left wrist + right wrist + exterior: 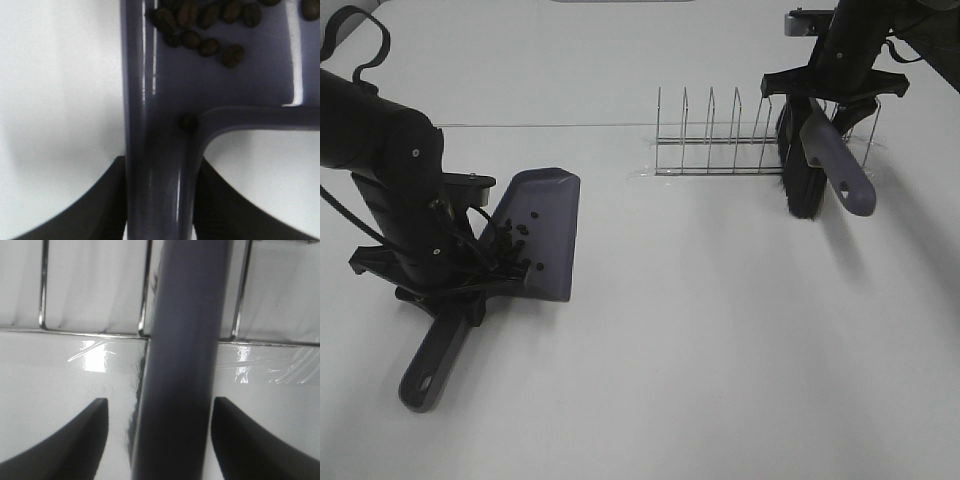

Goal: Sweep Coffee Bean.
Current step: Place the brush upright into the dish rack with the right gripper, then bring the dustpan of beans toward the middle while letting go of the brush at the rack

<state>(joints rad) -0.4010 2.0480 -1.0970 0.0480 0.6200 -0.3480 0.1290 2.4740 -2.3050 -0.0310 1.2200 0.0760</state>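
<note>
The grey-purple dustpan (548,205) lies on the white table at the left, and the coffee beans (520,238) sit inside it. My left gripper (470,290) is shut on its handle; in the left wrist view (160,200) both fingers press the handle, with beans (210,20) on the pan (240,85). At the back right the brush (832,160) stands tilted with its black bristles (802,192) on the table, by the wire rack (710,135). My right gripper (820,110) straddles the brush handle (180,365). Its jaws stand wider than the handle, with a gap on one side.
The wire rack's (145,300) prongs stand just behind the brush. The dustpan handle's end (425,375) points toward the table's front left. A black cable loops at the far left corner (365,40).
</note>
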